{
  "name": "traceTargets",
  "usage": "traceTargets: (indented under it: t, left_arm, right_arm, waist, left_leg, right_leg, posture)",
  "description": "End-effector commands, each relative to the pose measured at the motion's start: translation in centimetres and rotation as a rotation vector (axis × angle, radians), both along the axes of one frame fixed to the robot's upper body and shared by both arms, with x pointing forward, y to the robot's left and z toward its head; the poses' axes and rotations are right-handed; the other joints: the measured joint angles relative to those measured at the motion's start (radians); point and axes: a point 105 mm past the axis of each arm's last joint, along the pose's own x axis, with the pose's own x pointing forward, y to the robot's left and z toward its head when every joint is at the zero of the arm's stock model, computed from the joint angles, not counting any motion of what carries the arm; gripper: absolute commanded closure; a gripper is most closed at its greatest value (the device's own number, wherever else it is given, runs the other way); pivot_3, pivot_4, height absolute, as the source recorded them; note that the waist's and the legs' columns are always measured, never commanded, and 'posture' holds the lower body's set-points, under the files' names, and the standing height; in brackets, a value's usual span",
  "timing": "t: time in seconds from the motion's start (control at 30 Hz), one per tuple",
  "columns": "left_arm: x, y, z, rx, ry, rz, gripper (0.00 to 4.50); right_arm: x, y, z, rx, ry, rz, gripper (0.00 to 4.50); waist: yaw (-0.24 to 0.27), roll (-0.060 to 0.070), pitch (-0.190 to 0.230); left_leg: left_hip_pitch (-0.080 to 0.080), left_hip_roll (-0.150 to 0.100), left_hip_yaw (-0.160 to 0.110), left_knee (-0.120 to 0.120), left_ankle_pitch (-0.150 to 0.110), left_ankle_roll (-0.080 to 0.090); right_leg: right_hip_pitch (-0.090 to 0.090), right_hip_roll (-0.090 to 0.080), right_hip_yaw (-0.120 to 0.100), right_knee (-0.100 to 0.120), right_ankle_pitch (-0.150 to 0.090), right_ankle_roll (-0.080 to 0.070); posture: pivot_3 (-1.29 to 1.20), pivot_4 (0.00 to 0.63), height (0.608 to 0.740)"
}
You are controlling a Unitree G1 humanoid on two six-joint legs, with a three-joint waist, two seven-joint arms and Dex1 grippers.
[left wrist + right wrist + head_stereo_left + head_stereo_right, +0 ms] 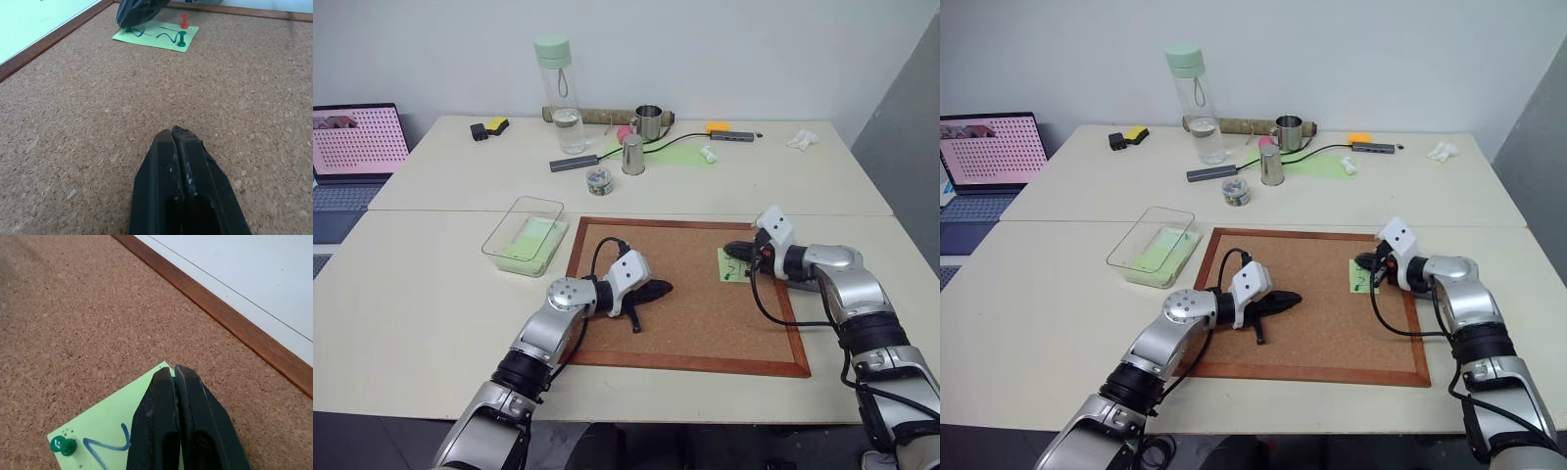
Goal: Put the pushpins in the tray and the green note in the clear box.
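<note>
**Cork pinboard on pale tables**

Cork is lying framed in brown wood [690, 364]. At its three o'clock edge the small light-green paper note [100, 431] is sitting pinned by green- and red-headed pushpins [63, 446]. The right gripper [174, 372] is pressing shut on a pin at the note's corner; the left gripper [175, 132] is resting closed, empty, mid-board. The transparent shallow plastic box [524, 233] is standing at ten o'clock.

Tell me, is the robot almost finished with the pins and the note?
Not yet. The green note is still pinned to the cork board by a green pushpin and a red pushpin. The right gripper is shut at a corner of the note, seemingly on a third green pin. The clear box has green notes in it.
</note>
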Motion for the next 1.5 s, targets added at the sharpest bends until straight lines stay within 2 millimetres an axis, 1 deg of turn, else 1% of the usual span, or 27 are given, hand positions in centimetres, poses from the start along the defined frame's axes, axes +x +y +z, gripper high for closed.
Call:
traceTargets:
  t: [0.03,0.27,0.47,0.77,0.87,0.97,1.03,1.17,1.23,1.4,1.47,1.5]
  left_arm:
    - [-0.6,0.9,-2.8,0.086,0.08,0.021,4.5]
    - [-0.7,0.8,-3.0,0.094,0.082,0.014,4.5]
    - [-0.7,0.7,-3.0,0.095,0.084,0.014,4.5]
    - [-0.5,0.6,-3.0,0.091,0.083,0.019,4.5]
    - [-0.6,0.6,-3.1,0.092,0.084,0.019,4.5]
    - [-0.6,0.6,-3.1,0.093,0.086,0.021,4.5]
    - [-0.6,0.7,-3.2,0.095,0.085,0.023,4.5]
    - [-0.7,0.7,-3.2,0.097,0.084,0.022,4.5]
    - [-0.7,0.7,-3.3,0.098,0.085,0.02,4.5]
    - [-0.7,0.6,-3.3,0.103,0.086,0.014,4.5]
    - [-0.7,0.6,-3.2,0.104,0.085,0.013,4.5]
    - [-0.7,0.6,-3.2,0.104,0.085,0.013,4.5]
  right_arm:
    - [-0.2,0.4,2.9,0.055,-0.089,0.017,4.48]
    - [-0.8,0.2,3.5,0.111,-0.072,-0.003,4.48]
    - [-1.4,-0.3,4.6,0.158,-0.063,-0.017,4.48]
    - [-1.7,-0.2,5.2,0.236,-0.051,-0.028,4.48]
    - [-1.6,-1.3,5.8,0.226,-0.07,-0.059,4.48]
    - [-2.0,-2.8,6.0,0.173,-0.08,-0.098,4.48]
    - [-2.2,-4.5,5.7,0.115,-0.083,-0.159,4.48]
    - [-2.5,-8.7,4.5,0.014,-0.07,-0.34,4.48]
    - [-2.7,-10.1,3.7,-0.016,-0.052,-0.416,4.48]
    - [-2.8,-11.3,1.8,-0.05,-0.002,-0.497,4.48]
    - [-2.6,-12.0,1.0,-0.061,0.014,-0.543,4.05]
    - [-2.5,-12.2,0.8,-0.065,0.019,-0.555,4.02]
  waist:
    - [0.0,0.0,0.0]
    - [0.0,0.0,0.0]
    - [0.0,0.0,0.0]
    - [0.0,0.0,0.0]
    - [0.0,0.0,0.0]
    - [0.003,0.0,0.0]
    - [0.002,0.0,0.0]
    - [0.002,0.0,-0.001]
    - [0.002,0.001,-0.001]
    - [0.002,0.002,-0.002]
    - [0.002,0.002,-0.002]
    - [0.002,0.002,-0.002]
  left_leg:
    - [0.0,0.0,0.0,0.0,0.0,0.0]
    - [0.0,0.0,0.0,0.0,0.0,0.0]
    - [0.0,0.0,0.0,0.0,0.0,0.0]
    - [0.0,0.0,0.0,0.0,0.0,0.0]
    - [0.0,0.0,0.0,0.0,0.0,0.0]
    - [0.0,0.0,0.0,0.0,0.0,0.0]
    - [0.0,0.0,0.0,0.0,0.0,0.0]
    - [0.0,0.0,0.0,0.0,0.0,0.0]
    - [0.0,0.0,0.0,0.0,0.0,0.0]
    - [0.0,0.0,0.0,0.0,0.0,0.0]
    - [0.0,0.0,0.0,0.0,0.0,0.0]
    - [0.0,0.0,0.0,0.0,0.0,0.0]
  right_leg:
    - [0.0,0.0,0.0,0.0,0.0,0.0]
    - [0.0,0.0,0.0,0.0,0.0,0.0]
    - [0.0,0.0,0.0,0.0,0.0,0.0]
    - [0.001,0.0,0.0,0.0,0.0,0.0]
    - [0.001,0.0,0.0,0.0,0.0,0.0]
    - [0.001,0.0,0.0,0.0,0.0,0.0]
    - [0.001,0.0,0.0,0.0,0.0,0.0]
    - [0.001,0.0,0.0,0.0,0.0,0.0]
    - [0.001,0.0,0.0,0.0,0.0,0.0]
    - [0.001,0.0,0.0,0.0,0.0,0.0]
    - [0.001,0.0,0.0,0.0,0.0,0.0]
    - [0.001,0.0,0.0,0.0,0.0,0.0]
  posture:
    - [0.0,0.15,0.74]
    - [0.0,0.15,0.74]
    - [0.0,0.15,0.74]
    - [0.0,0.15,0.74]
    - [0.0,0.15,0.74]
    - [0.0,0.15,0.74]
    - [0.0,0.15,0.74]
    - [0.0,0.15,0.74]
    - [0.0,0.15,0.74]
    - [0.0,0.15,0.74]
    - [0.0,0.15,0.74]
    - [0.0,0.15,0.74]
